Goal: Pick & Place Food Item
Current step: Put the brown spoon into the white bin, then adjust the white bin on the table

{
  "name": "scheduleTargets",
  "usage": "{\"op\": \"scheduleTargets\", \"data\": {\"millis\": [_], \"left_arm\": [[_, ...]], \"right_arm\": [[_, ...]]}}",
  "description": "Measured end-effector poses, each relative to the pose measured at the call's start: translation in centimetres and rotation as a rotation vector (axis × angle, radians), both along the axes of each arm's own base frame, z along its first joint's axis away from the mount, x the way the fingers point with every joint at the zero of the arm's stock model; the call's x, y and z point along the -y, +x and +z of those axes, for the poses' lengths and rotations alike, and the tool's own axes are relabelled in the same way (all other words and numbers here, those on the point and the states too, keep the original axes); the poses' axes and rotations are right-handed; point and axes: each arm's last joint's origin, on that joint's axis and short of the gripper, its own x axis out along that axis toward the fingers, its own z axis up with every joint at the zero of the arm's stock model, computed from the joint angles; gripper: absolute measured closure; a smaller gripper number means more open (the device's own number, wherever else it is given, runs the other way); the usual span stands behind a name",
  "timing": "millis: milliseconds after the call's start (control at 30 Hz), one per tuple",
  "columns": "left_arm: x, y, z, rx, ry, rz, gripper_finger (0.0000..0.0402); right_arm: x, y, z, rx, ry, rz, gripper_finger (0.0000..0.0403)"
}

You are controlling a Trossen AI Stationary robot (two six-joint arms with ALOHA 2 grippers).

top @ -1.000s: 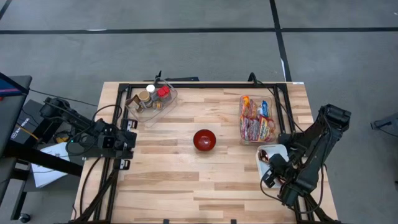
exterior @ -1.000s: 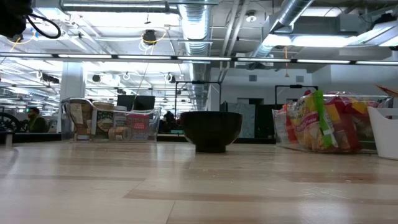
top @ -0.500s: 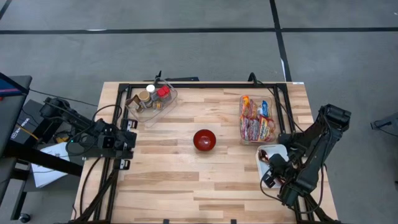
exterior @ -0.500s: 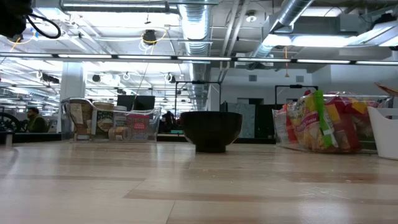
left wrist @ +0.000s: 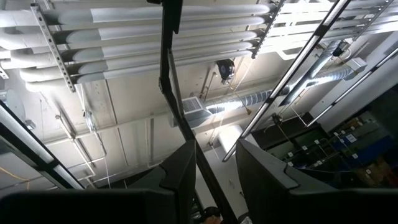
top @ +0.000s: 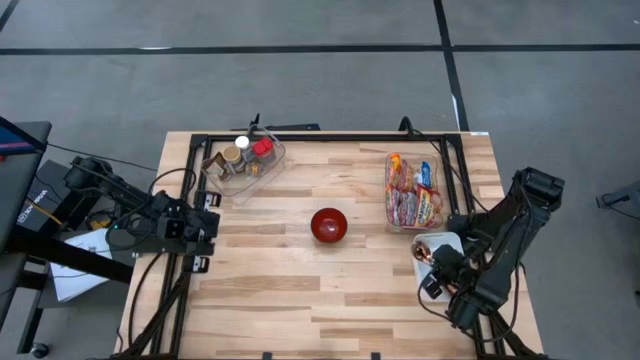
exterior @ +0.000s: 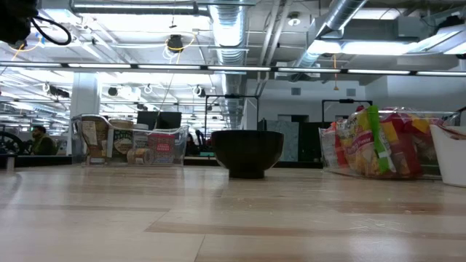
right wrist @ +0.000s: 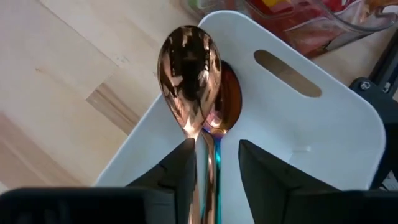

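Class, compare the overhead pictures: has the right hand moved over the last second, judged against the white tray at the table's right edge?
Yes, slightly. The right hand has opened over the white tray, and a copper spoon now shows above it.

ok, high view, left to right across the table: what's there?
Left claw at the left edge → clear bin of jars → red bowl → clear bin of snack packets → white tray with the right claw over it.

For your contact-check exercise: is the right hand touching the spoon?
Touching. The right wrist view shows the spoon handle running between the right hand, flush against one finger.
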Motion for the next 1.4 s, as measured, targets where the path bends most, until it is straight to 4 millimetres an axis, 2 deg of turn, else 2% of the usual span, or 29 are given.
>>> {"op": "scheduleTargets", "data": {"millis": [233, 633, 900, 1267, 1400], "left_arm": [[0.0, 0.0, 0.0, 0.000, 0.000, 0.000, 0.0294], [0.0, 0.0, 0.0, 0.000, 0.000, 0.000, 0.0294], [0.0, 0.0, 0.0, 0.000, 0.000, 0.000, 0.0294], [0.0, 0.0, 0.0, -0.001, -0.003, 0.003, 0.0294], [0.0, 0.0, 0.0, -0.001, -0.004, 0.004, 0.0294]], "right_arm": [[0.0, 1.3, -0.2, -0.008, 0.043, 0.031, 0.0291], [1.5, 3.2, -0.4, -0.116, 0.049, 0.035, 0.0292], [2.4, 3.2, -3.3, -0.159, 0.132, 0.033, 0.0292], [2.5, 3.1, -3.6, -0.145, 0.137, 0.013, 0.0291], [2.1, 3.5, -3.1, -0.122, 0.161, 0.020, 0.0291]]}}
